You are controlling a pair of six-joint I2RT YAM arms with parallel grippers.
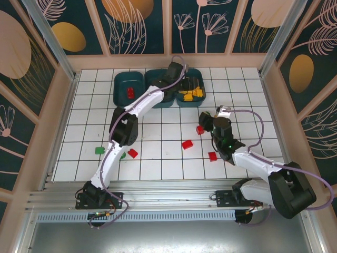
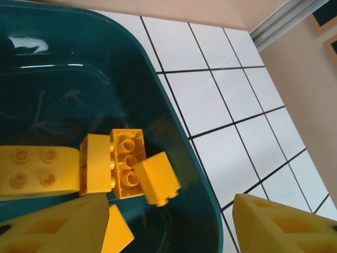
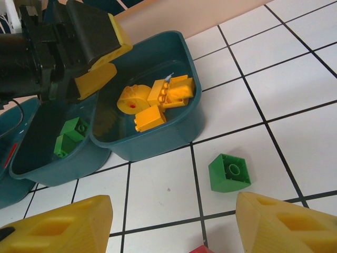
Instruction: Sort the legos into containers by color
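left arm (image 1: 138, 105) reaches far forward; left gripper (image 2: 168, 232) and right gripper (image 3: 168, 226) both gape empty.

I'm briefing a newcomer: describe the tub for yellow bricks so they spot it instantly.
On the table, three teal tubs stand in a row at the far edge. It is the right-hand tub, the only one holding yellow bricks.

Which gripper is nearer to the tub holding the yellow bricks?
Left. The left gripper hangs directly over that tub; the right gripper is off to the side of it, near a green brick.
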